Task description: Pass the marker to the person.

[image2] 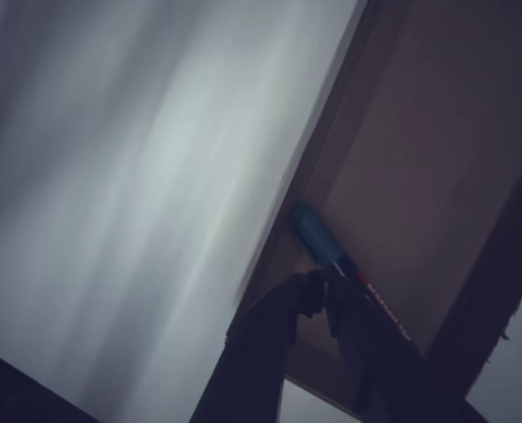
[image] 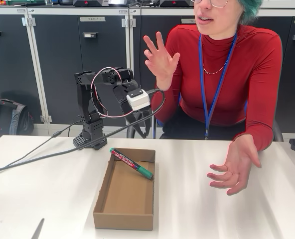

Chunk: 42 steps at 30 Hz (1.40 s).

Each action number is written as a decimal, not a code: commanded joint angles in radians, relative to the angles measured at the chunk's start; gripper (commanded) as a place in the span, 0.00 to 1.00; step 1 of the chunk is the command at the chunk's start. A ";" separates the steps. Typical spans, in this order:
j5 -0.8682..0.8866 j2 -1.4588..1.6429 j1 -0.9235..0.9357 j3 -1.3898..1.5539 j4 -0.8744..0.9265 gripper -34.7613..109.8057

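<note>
The marker (image: 131, 163), dark with a red label and green ends, lies slanted across the far corner of an open cardboard box (image: 122, 221), apart from my gripper. My gripper (image: 137, 122) hangs folded under the arm behind the box's far edge. The blurred wrist view shows its dark fingertips (image2: 307, 295) drawn together just above the marker's green cap (image2: 316, 233) and the box's floor (image2: 402, 176), with nothing held. The person (image: 227, 74) sits behind the table. One of their hands (image: 160, 59) is raised, the other (image: 234, 167) is open over the table at the right.
A grey cable (image: 38, 154) runs across the table from the left edge to the arm's base (image: 90, 137). A thin metal tip (image: 38, 229) shows at the bottom left. Dark cabinets (image: 63, 64) stand behind, and a backpack (image: 5, 119) sits on the floor.
</note>
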 commanded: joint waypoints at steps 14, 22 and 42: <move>-0.055 0.066 -0.051 0.175 0.032 0.28; -0.063 0.064 -0.055 0.186 0.058 0.36; -0.166 0.026 -0.014 0.198 0.218 0.36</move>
